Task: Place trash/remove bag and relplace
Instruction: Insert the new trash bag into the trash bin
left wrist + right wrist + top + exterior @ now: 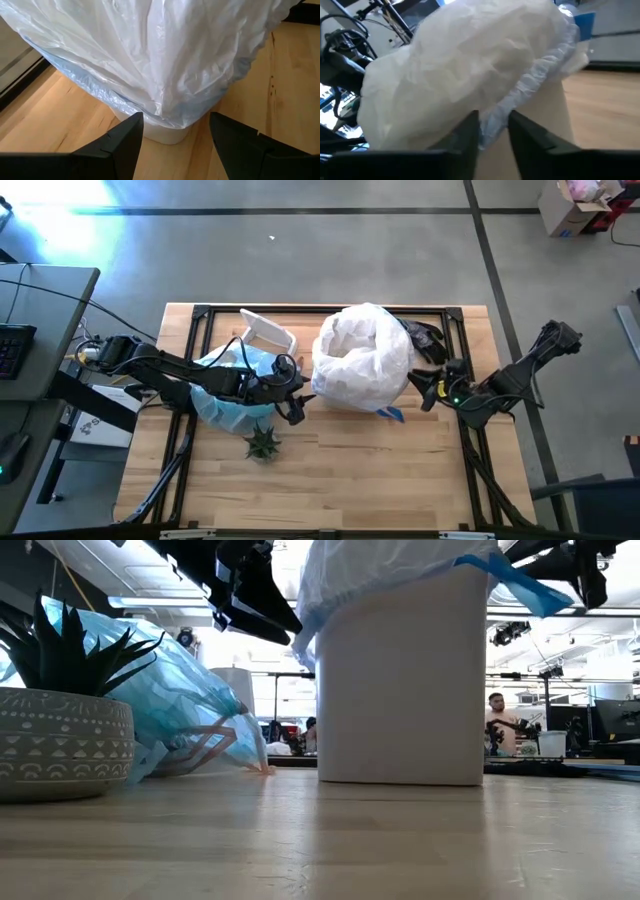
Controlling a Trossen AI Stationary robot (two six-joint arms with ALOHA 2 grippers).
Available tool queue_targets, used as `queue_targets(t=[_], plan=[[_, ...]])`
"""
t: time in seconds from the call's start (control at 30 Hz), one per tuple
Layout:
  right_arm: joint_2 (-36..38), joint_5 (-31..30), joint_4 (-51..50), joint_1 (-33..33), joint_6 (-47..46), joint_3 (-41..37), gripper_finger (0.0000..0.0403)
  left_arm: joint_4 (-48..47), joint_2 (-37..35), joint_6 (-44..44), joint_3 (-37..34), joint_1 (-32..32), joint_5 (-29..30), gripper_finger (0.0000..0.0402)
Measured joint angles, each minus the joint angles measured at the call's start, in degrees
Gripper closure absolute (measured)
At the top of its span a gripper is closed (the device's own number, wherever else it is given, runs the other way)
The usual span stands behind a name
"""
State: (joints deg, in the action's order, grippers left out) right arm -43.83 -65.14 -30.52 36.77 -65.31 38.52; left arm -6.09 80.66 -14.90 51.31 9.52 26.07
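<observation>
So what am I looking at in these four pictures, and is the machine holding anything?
Two robot arms work at a wooden table. One camera looks down from above, one sits at tabletop height, and one rides on each wrist. A white bin stands on the table with a fresh whitish bag draped over it. Beside it lie a full light-blue bag and a small potted plant. The left pincer hangs open near the bin, holding nothing. The right pincer is closing on the whitish bag's gathered edge.

left gripper (172,137) half open, right gripper (493,131) nearly closed
</observation>
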Motion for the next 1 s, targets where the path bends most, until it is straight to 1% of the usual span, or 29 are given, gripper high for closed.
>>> queue_targets(t=[0.1, 0.13, 0.17, 0.27, 0.47, 0.57, 0.77, 0.9, 1.0], plan=[[-1.0, -0.5, 1.8, 0.0, 2.4, 0.0, 0.0368, 0.0, 0.0, 0.0, 0.0, 0.0, 0.0, 0.0188], [-1.4, -0.7, 1.7, 0.0, 2.4, 0.0, 0.0385, 0.0, 0.0, 0.0, 0.0, 0.0, 0.0, 0.0188], [-1.7, -0.7, 1.4, 0.0, 2.3, 0.0, 0.0392, 0.0, 0.0, 0.0, 0.0, 0.0, 0.0, 0.0188], [-2.8, -0.6, -1.2, 0.0, -1.0, 0.0, 0.0395, 0.0, 0.0, 0.0, 0.0, 0.0, 0.0, 0.0188], [-7.2, 0.9, -11.5, 0.0, -14.8, 0.0, 0.0402, 0.0, 0.0, 0.0, 0.0, 0.0, 0.0, 0.0188], [-10.0, 1.2, -14.2, 0.0, -19.1, 0.0, 0.0402, 0.0, 0.0, 0.0, 0.0, 0.0, 0.0, 0.0188], [-14.4, 1.4, -16.6, 0.0, -23.0, 0.0, 0.0403, 0.0, 0.0, 0.0, 0.0, 0.0, 0.0, 0.0188], [-15.7, 1.4, -17.6, 0.0, -25.3, 0.0, 0.0403, 0.0, 0.0, 0.0, 0.0, 0.0, 0.0, 0.0188], [-15.4, 2.1, -17.8, 0.0, -25.9, 0.0, 0.0389, -0.1, 0.0, -1.2, 0.0, 0.0, 0.0, 0.0188]])
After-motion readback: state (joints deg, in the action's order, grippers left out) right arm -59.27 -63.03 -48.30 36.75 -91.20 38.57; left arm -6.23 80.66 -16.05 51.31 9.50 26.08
